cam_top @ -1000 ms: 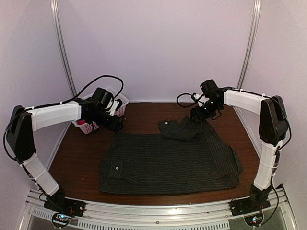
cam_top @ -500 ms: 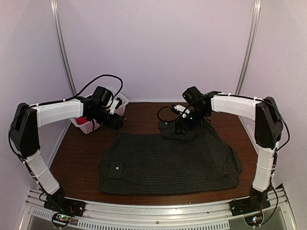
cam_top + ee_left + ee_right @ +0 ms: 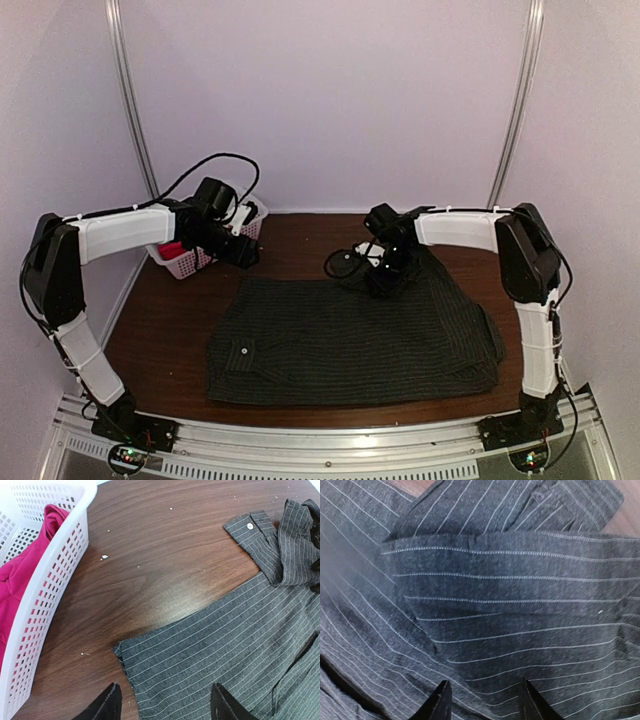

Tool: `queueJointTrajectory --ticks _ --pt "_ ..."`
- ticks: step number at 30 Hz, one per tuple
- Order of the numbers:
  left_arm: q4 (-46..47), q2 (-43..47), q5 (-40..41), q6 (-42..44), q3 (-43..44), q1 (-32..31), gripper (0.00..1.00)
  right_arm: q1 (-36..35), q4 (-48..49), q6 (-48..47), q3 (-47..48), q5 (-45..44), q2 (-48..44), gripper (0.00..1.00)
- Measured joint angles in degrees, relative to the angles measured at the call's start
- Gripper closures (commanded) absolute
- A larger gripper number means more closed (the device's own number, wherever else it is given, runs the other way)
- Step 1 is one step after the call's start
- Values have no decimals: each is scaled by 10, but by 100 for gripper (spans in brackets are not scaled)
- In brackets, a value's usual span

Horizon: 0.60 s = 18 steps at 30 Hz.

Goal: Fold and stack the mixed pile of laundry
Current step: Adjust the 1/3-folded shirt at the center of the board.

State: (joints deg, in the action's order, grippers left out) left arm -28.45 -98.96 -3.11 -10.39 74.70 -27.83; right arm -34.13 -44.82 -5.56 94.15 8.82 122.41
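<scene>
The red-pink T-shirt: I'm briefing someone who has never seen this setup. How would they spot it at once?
Start at the brown table, then go to its far left corner, where a white lattice basket stands. The red-pink T-shirt lies bunched inside it; it is the only bright, plain cloth, unlike the dark pinstriped shirt spread flat on the table.

We see soft, even light, top view; frame rails bow at 9 and 3 o'clock. We note pale sheen on table, left wrist view. Right wrist: shirt blurs toward 9 o'clock.
</scene>
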Motion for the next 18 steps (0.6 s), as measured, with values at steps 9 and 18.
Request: queueJointTrajectory --ticks 9,18 --pt "0 -1 -4 7 0 0 38 -9 -14 -2 39 -87 5 100" --pt "0 -7 -4 10 9 2 38 18 42 -5 110 -219 -5 66"
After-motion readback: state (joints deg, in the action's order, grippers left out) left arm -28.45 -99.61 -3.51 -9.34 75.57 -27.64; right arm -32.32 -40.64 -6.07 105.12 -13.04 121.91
